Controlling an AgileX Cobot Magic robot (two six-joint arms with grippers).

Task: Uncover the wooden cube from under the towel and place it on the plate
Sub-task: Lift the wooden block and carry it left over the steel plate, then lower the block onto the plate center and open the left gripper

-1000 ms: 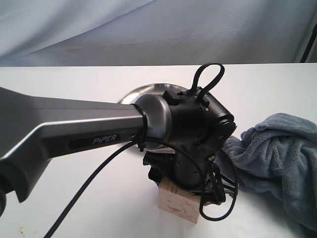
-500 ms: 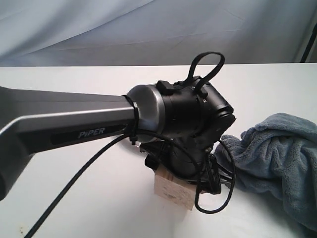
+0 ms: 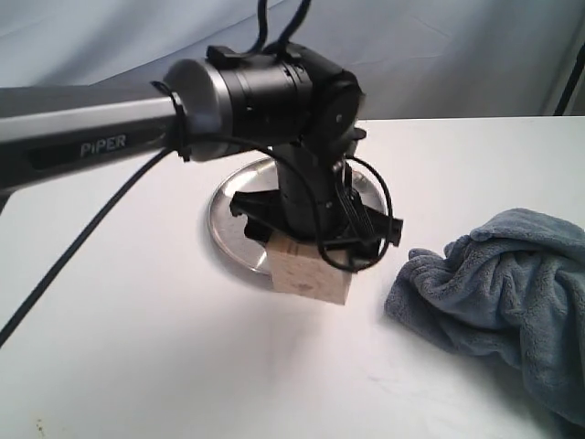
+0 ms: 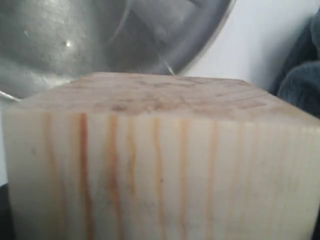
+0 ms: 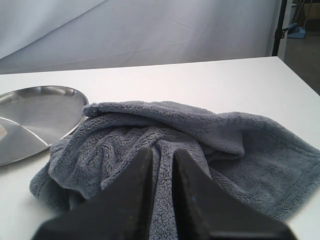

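The white table (image 3: 137,366) carries the grey-blue towel (image 3: 512,293), heaped at its right side and close beside the plate (image 3: 224,224). The right gripper (image 5: 161,165) hovers well above the table, its jaws shut, holding nothing. The left gripper (image 3: 311,251) clamps the wooden cube (image 3: 306,274) from above, holding it over the plate's near rim, fully uncovered.

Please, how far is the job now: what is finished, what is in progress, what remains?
Done: the towel lies aside on the table and the cube is uncovered. In hand: the left gripper holds the cube at the near rim of the plate. Left: bring it over the dish and release it there.
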